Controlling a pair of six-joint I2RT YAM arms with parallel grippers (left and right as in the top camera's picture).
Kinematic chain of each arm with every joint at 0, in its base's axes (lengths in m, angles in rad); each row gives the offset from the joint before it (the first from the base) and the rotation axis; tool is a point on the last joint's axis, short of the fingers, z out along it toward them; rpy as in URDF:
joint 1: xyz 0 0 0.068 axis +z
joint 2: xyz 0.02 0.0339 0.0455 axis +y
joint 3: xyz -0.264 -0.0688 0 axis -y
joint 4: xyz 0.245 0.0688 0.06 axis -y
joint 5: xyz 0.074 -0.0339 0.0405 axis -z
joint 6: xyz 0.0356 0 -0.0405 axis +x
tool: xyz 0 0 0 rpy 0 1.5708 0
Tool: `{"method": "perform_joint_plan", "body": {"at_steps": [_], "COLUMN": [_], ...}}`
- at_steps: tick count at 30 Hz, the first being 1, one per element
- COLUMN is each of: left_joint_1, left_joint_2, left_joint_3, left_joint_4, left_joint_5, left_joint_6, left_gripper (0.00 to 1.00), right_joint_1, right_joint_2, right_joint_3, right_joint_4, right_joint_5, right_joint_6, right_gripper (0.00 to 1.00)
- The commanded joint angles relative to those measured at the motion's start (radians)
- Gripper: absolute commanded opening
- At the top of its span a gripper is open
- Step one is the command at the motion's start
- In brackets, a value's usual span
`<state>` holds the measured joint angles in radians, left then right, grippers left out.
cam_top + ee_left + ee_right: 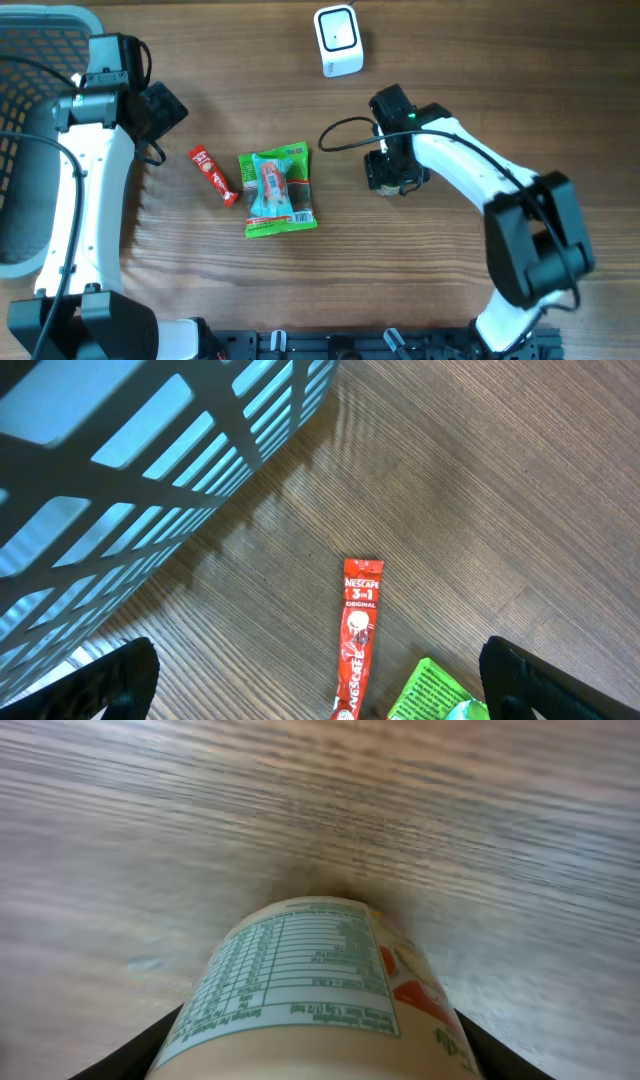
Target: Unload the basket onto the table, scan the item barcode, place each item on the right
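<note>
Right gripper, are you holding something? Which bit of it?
The right gripper has a finger on each round side of a labelled pot; it is gripping it.

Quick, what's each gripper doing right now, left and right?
Left gripper: open, holding nothing.
Right gripper: jaws either side of the labelled container; it is gripping it.
</note>
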<state>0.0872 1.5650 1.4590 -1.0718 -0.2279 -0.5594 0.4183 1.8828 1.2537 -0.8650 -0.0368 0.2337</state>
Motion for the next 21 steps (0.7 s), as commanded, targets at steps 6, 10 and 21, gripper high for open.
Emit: {"method": "perform_joint_plan", "body": {"at_steps": [6, 10, 21], "left_joint_1": [0.009, 0.009, 0.009], "left_joint_2": [-0.005, -0.005, -0.005], "left_joint_3": [0.014, 0.014, 0.014], "left_joint_4": [0.002, 0.002, 0.002], "left_joint_5": [-0.016, -0.016, -0.016], "left_joint_6": [0.005, 0.005, 0.005], "left_gripper": [1.0, 1.0, 1.0], "right_joint_1": [0.001, 0.001, 0.0], "right_joint_2": [-0.321, -0.43, -0.51], "right_joint_3": [0.036, 0.036, 0.059], "right_joint_4": [-0.011, -0.011, 0.2], "right_joint_5": [-0.017, -0.07, -0.096], "right_joint_6": [0.005, 0.006, 0.006], "right_gripper": [0.04, 0.04, 0.04]}}
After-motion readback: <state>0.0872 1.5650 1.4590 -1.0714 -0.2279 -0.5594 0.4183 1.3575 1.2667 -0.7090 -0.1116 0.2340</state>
